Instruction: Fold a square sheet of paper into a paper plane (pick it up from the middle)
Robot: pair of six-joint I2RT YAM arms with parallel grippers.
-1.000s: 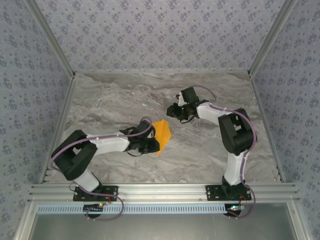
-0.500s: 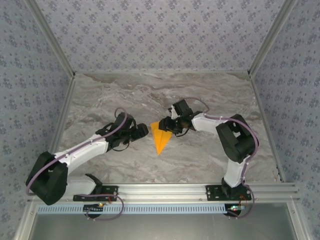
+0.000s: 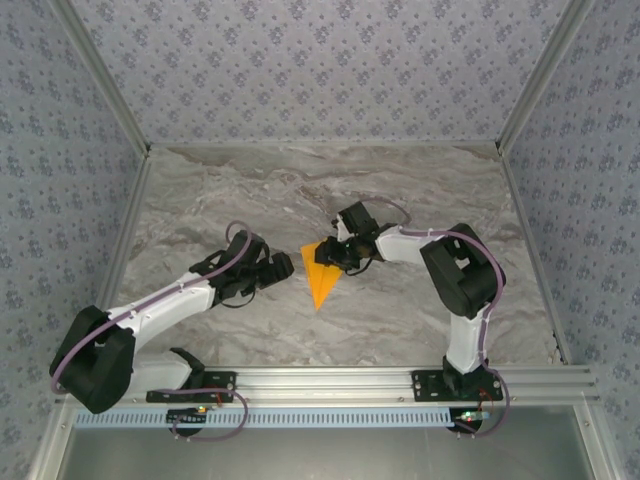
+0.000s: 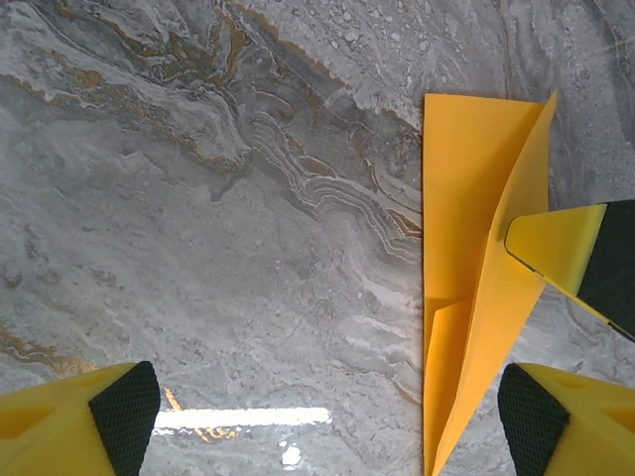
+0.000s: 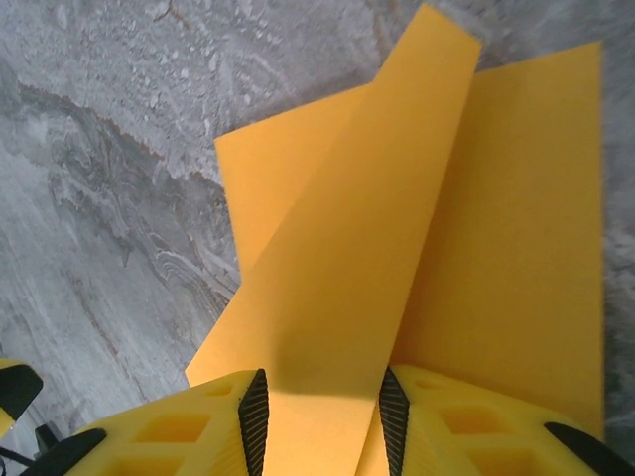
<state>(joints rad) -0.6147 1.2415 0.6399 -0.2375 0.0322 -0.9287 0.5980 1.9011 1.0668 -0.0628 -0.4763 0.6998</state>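
**Top external:** fixed high above and behind the arm bases, faced down and forward, far enough to take in the whole table (image 3: 230, 190).
**Left wrist:** sat close over the table, looked straight down past its own fingers (image 4: 60, 431).
**Right wrist:** closest of the three, looked down along its own fingers (image 5: 466, 416).
**Shared by all three:** the paper plane (image 3: 322, 278). The left wrist view also caught one finger (image 4: 556, 243) of the right gripper (image 5: 322, 416).

left claw (image 3: 283, 265): released paper plane (image 3: 321, 283), withdrawn | right claw (image 3: 327, 253): moved in, closing on it
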